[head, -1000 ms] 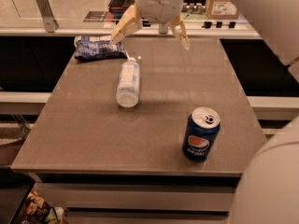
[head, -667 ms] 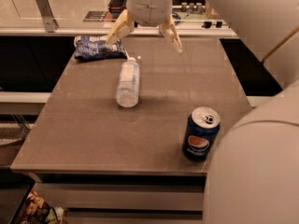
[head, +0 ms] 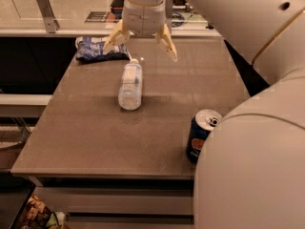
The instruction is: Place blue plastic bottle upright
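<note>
**One bottle lying flat, gripper open above its cap end**

One thing needs standing up. The blue plastic bottle (head: 131,86) lies on its side in the upper middle of the table (head: 95,142), with its white cap (head: 135,61) pointing toward the top of the frame. The gripper (head: 139,54) hangs at top centre, over the cap end. Its two fingers (head: 167,46) are spread wide and hold nothing. Their tips look to be clear of the bottle, though height above the table is hard to judge from this angle.

The step in hand appears to be the approach for the grasp. To do it well, the fingers should straddle the bottle across its width and close on the body near the shoulder, not on the cap. The thin plastic will likely give, so the squeeze should be moderate. Next the cap end should swing up while the base pivots on the table. The release should come only when the base sits flat.

A crinkled blue snack bag (head: 97,49) lies near the left finger at upper left and should be avoided on the way down. The Pepsi can (head: 201,136), at lower right, stands well apart.
</note>
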You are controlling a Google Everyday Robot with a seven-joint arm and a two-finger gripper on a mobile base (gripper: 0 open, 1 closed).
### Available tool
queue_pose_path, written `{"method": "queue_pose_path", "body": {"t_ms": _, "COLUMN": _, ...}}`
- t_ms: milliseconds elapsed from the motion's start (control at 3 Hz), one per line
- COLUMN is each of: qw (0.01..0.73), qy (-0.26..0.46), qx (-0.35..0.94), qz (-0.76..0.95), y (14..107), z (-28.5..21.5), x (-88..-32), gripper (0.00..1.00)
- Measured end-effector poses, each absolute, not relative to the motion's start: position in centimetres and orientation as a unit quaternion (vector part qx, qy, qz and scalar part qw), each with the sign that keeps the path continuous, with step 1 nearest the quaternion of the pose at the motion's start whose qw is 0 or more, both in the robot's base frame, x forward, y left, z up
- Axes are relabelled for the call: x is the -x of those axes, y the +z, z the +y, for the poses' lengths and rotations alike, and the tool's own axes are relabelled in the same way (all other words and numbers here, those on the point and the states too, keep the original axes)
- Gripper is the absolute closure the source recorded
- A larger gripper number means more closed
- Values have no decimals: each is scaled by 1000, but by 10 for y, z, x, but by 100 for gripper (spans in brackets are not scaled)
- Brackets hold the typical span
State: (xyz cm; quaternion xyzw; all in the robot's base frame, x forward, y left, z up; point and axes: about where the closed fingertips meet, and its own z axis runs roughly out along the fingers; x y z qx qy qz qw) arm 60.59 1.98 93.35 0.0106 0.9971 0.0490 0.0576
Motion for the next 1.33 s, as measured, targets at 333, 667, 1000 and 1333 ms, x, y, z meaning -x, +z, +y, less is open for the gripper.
{"method": "queue_pose_path", "body": {"t_ms": 333, "qw": 52, "qy": 48, "qx": -21, "qz": 997, "y": 922, "z": 29, "x": -602, "gripper": 0}}
{"method": "queue_pose_path", "body": {"t_ms": 667, "qw": 54, "qy": 52, "qx": -30, "qz": 997, "y": 912, "z": 33, "x": -597, "gripper": 0}}
{"method": "queue_pose_path", "body": {"t_ms": 1000, "qw": 59, "qy": 56, "qx": -27, "qz": 996, "y": 899, "z": 37, "x": -597, "gripper": 0}}
{"method": "queue_pose_path", "body": {"t_ms": 1333, "qw": 72, "qy": 53, "qx": -11, "qz": 996, "y": 886, "z": 39, "x": -607, "gripper": 0}}
